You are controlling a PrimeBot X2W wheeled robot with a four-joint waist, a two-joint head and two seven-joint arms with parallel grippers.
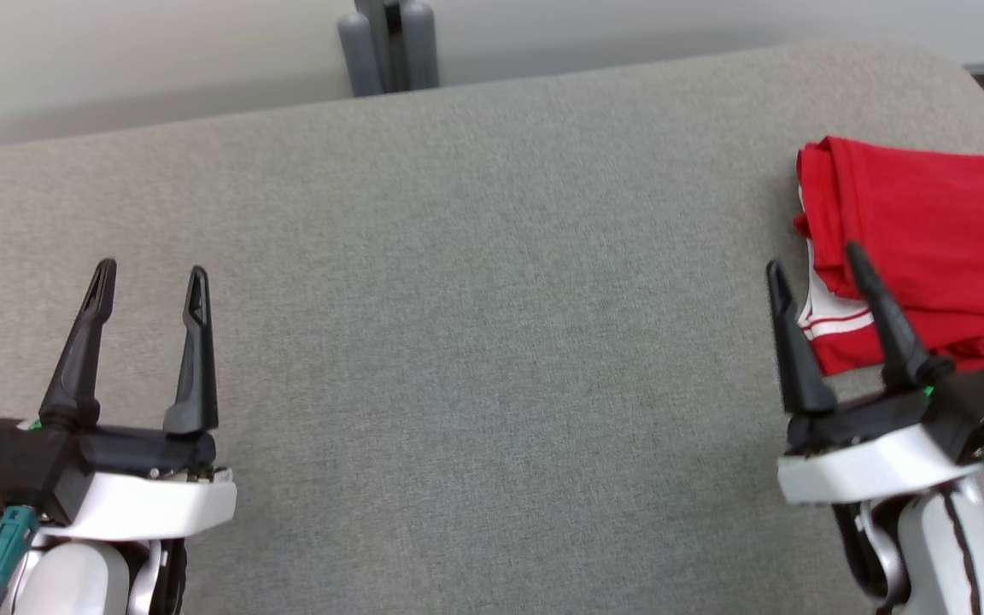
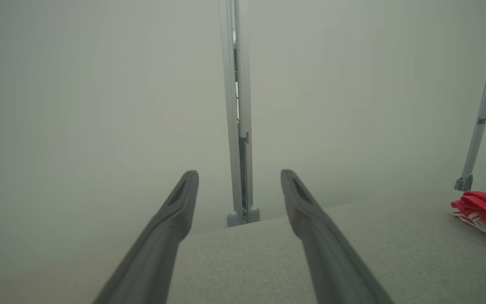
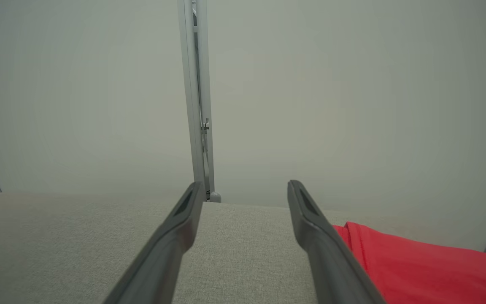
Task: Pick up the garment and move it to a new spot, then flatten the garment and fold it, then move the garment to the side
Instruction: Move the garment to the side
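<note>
On the counter's point(image 1: 458, 299) right side the garment point(image 1: 928, 231) lies folded. The left hand point(image 1: 151, 268) and right hand point(image 1: 814, 258) are spread, empty. Probably only retreat remains.

A grey woven-fabric tabletop point(image 1: 475, 342) spreads across the head view, its far edge rounding off toward 1 o'clock. At 12 o'clock a grey twin-rail upright post point(image 1: 388, 43) rises just behind that edge. In the left wrist view a plain pale wall point(image 2: 78, 84) stands beyond, softly and evenly lit. A slanted metal strut point(image 2: 483, 105) leans at 3 o'clock.
</note>
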